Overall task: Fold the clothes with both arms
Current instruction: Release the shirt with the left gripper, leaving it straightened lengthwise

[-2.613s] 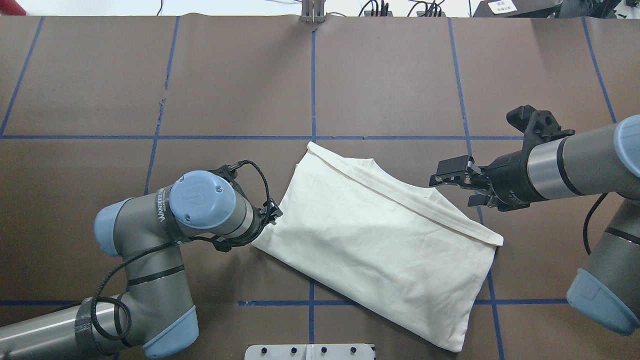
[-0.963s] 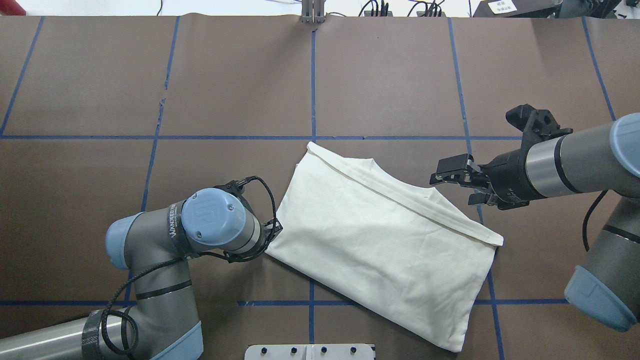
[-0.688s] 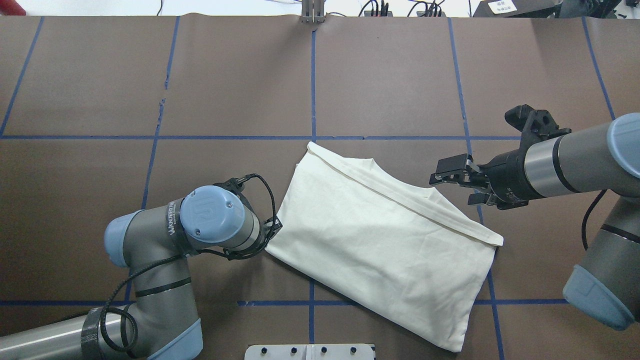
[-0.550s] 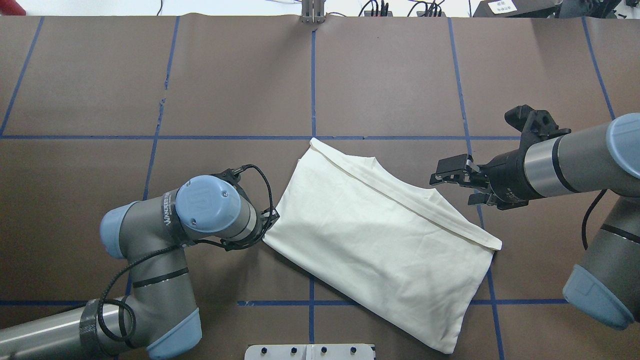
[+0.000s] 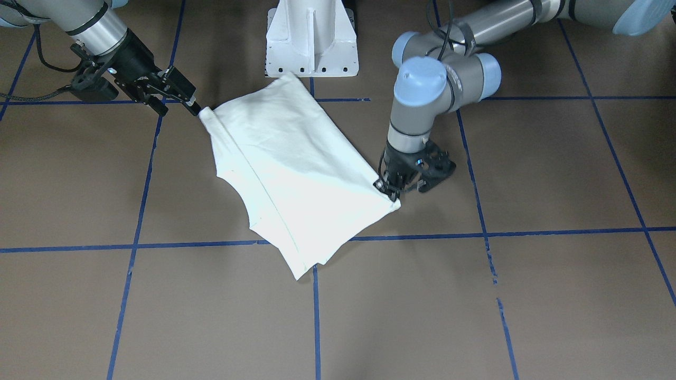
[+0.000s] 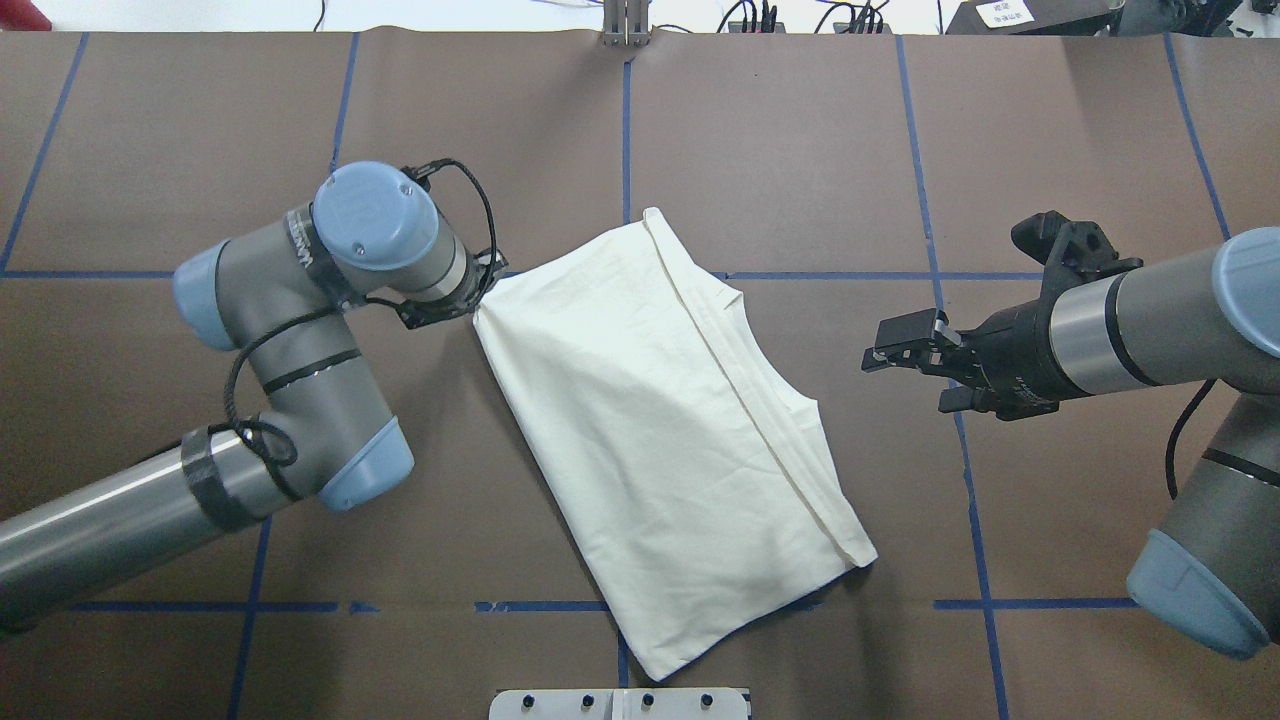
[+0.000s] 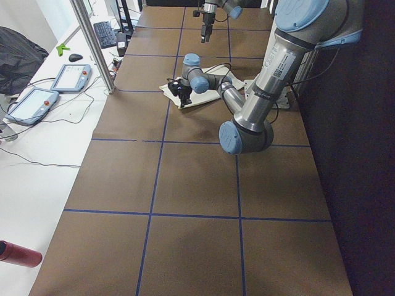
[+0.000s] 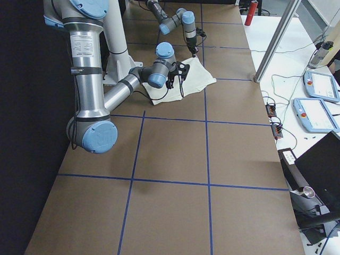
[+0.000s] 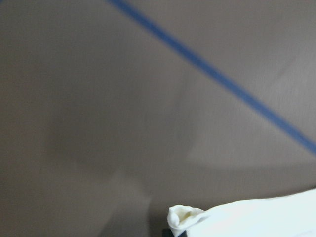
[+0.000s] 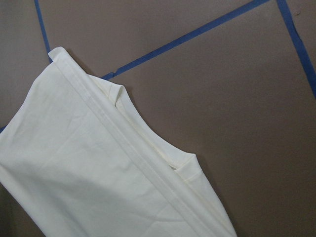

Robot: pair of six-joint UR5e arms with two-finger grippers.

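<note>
My left gripper (image 5: 390,191) is clamped shut on one corner of the white garment (image 6: 660,430), I judge to square it up. The garment lies slantwise in the middle of the desk (image 6: 800,150), short of my near edge. My right gripper (image 6: 908,380) hovers wide open and empty, clear of the cloth toward the right edge.

There are two arms, the left arm (image 6: 300,370) and the right arm (image 6: 1160,315). There are two grippers, the left gripper (image 5: 389,191) and the right gripper (image 6: 905,380), each with two fingers. One cream cloth (image 6: 660,430) lies on the one table (image 6: 780,150), a corner pinched between the left gripper's fingers and its hemmed edge well apart from the right gripper's spread fingers. Far from all the fingers are one white pedestal base (image 5: 311,37), two teach pendants (image 7: 68,77), one keyboard (image 7: 106,36) and one red cylinder (image 7: 18,254).
</note>
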